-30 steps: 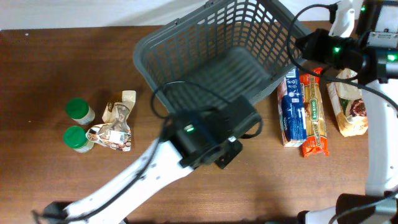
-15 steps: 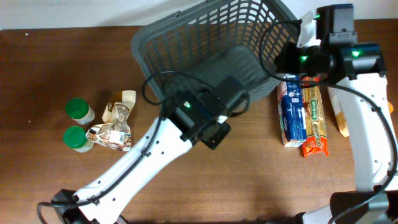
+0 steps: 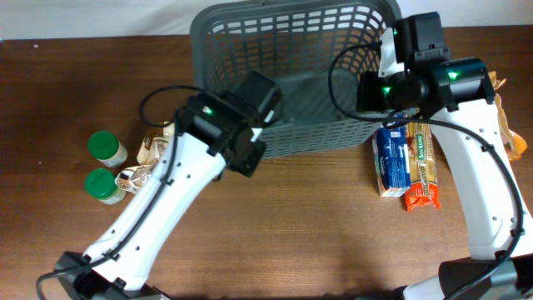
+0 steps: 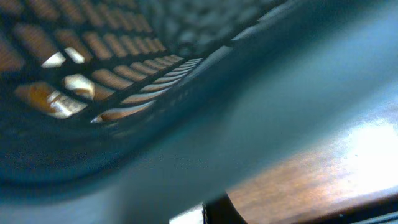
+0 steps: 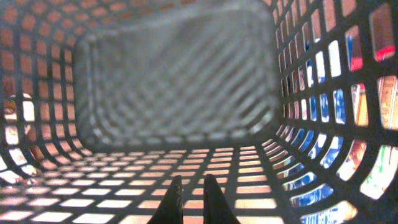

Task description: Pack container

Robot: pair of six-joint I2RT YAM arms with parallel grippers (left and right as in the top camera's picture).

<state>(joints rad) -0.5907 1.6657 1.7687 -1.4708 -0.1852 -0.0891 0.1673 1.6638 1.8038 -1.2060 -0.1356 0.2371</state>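
Note:
The container (image 3: 291,15) is a large dark grey lattice basket at the back middle of the table. My left gripper (image 3: 250,140) is at its front left wall. In the left wrist view the thick rim (image 4: 205,130) fills the frame, blurred and hard against the jaws, and the fingers barely show. My right gripper (image 3: 376,88) reaches over the right rim. In the right wrist view its fingers (image 5: 189,199) are pressed almost together, empty, just above the lattice wall inside the container (image 5: 174,74). No goods show inside the basket.
Two green-lidded jars (image 3: 106,147) (image 3: 102,185) and one snack pouch (image 3: 156,143) (image 3: 146,182) lie at the left. A blue packet (image 3: 390,160) and an orange pasta packet (image 3: 420,167) lie right of the basket. A bag (image 3: 510,140) shows at the right edge.
The basket has swung from skewed to square with the table and shifted toward the back. My left arm moved left and back with it. My right arm moved left over the right rim.

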